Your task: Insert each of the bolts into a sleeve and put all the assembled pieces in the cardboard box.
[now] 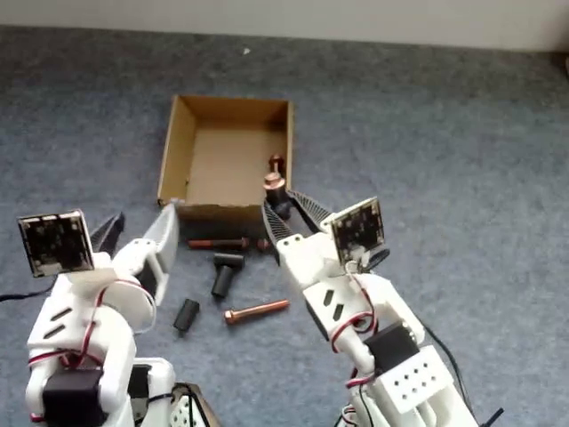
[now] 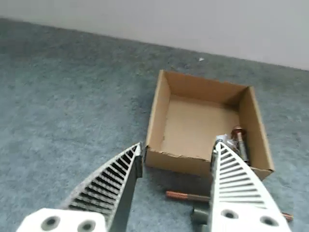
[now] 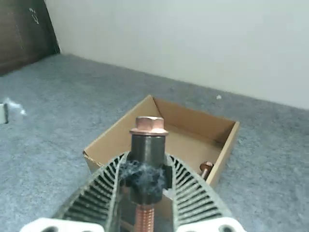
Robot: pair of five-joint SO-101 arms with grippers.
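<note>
A grey carpet (image 1: 444,133) covers the desk, and a pale wall (image 3: 193,38) stands behind it. In the high view the white left arm (image 1: 80,329) is in the lower left of the frame. The white right arm (image 1: 356,302) is in the lower right.

The cardboard box (image 1: 218,169) sits open above the middle of the frame, a bit to the left.

The left pincer (image 1: 142,215) hangs near the lower left corner of the box. Its two fingers are spread wide and pinch nothing. The right pincer (image 1: 278,205) is at the lower right corner of the box. It pinches the held piece (image 1: 276,189), a copper bolt pushed into a dark sleeve. In the right wrist view the held piece stands upright, with the bolt's head on top and its thread sticking out below.

The piece in the box (image 1: 276,164) lies by the right wall of the box, just above the held piece.

Three loose bolts lie on the carpet below the box. The two upper bolts lie flat just below the front wall of the box. The lower bolt (image 1: 256,310) lies farther down, tilted a little.

Three dark sleeves lie there too. Two sleeves, one lying across the end of the other, are between the upper and lower bolts. The third sleeve (image 1: 186,315) is left of the lower bolt, near the left arm.
</note>
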